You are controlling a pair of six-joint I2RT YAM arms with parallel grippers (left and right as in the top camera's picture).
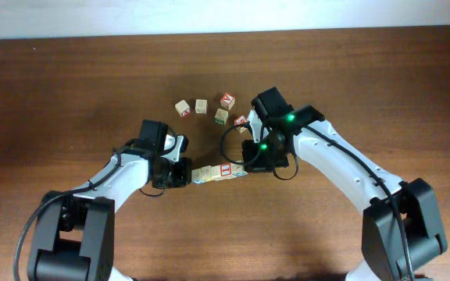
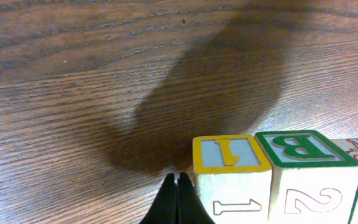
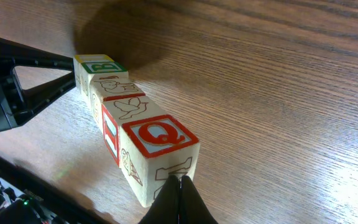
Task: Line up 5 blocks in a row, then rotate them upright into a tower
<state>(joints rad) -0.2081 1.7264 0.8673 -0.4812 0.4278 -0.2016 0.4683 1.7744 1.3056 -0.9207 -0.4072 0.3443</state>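
Note:
Several pale wooden blocks are pressed in a straight row between my two grippers, its right end raised off the table. In the left wrist view the row's end is a yellow-framed block with a green B block beside it. My left gripper is shut and empty, its tips right beside the yellow-framed block. At the other end sits a red-framed Q block, then a second red-framed block. My right gripper is shut and empty, its tips against the Q block's end face. Overhead, the left gripper and right gripper bracket the row.
Several loose cubes lie behind the row: a pale one, another, a red-printed one, a green-printed one and one close to the right arm. The brown wooden table ends at a white strip behind them.

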